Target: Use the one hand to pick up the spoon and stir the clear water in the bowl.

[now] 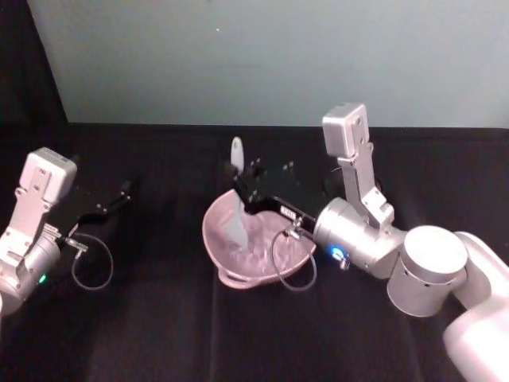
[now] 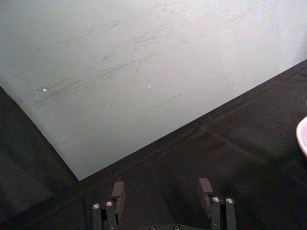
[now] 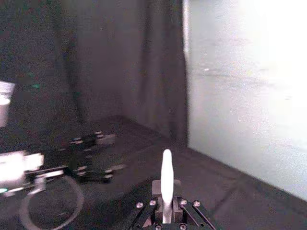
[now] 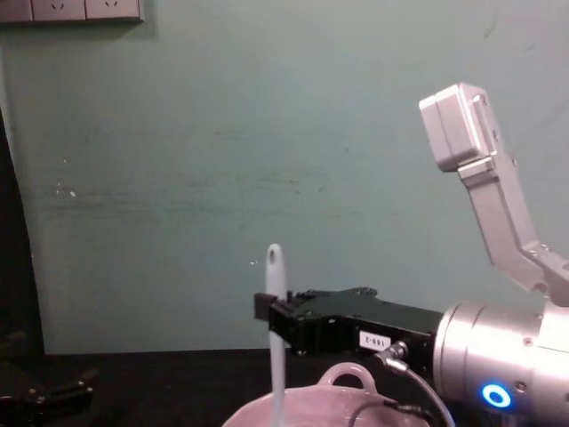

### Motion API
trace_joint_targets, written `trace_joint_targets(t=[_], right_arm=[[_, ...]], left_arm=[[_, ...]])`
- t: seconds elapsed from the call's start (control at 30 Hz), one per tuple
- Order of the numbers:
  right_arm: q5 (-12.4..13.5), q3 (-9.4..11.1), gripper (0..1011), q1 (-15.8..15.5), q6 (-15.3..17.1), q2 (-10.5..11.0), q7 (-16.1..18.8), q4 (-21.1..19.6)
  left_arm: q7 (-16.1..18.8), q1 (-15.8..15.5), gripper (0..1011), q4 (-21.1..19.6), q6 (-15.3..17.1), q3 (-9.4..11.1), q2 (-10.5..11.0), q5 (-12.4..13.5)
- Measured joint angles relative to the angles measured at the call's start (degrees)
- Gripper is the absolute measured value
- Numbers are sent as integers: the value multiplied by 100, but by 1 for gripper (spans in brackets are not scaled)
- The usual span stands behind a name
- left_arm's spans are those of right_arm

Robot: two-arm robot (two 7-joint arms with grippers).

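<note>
The pale pink bowl (image 1: 225,255) sits mid-table, its loop handle (image 4: 348,374) facing me. My right gripper (image 1: 242,185) hovers over the bowl's far rim, shut on the white spoon (image 1: 237,155). The spoon stands nearly upright, its handle end up and its scoop end (image 1: 235,229) down inside the bowl. The clear water (image 1: 266,245) shows only as faint glints. In the chest view the spoon (image 4: 276,294) rises straight out of the bowl (image 4: 258,411), held by the right gripper (image 4: 268,310). In the right wrist view the spoon (image 3: 166,175) stands between the fingers. My left gripper (image 1: 123,192) rests open at the left.
A black cloth covers the table (image 1: 159,334), with a pale wall (image 1: 278,56) behind it. Cable loops hang by the left wrist (image 1: 91,263) and over the bowl's near rim (image 1: 293,263). The bowl's edge (image 2: 302,136) shows in the left wrist view beyond the open left gripper (image 2: 162,190).
</note>
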Motion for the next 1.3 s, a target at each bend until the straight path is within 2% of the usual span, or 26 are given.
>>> trace_joint_targets(t=[0.17,0.33,0.57,0.73,0.8,1.07,1.3], right_arm=[[-219,139,112,144,-259,-95,-207,338],[-342,342,112,95,-248,49,-309,260],[-234,565,112,-365,141,443,-145,-525],[-35,547,112,-701,459,634,33,-1048],[14,498,112,-753,521,645,78,-1117],[118,249,112,-685,572,469,128,-1094],[7,166,112,-225,245,93,-7,-422]], left_arm=[[0,0,1011,0,0,0,0,0],[0,0,1011,0,0,0,0,0],[0,0,1011,0,0,0,0,0],[0,0,1011,0,0,0,0,0],[0,0,1011,0,0,0,0,0],[0,0,1011,0,0,0,0,0],[0,0,1011,0,0,0,0,0]])
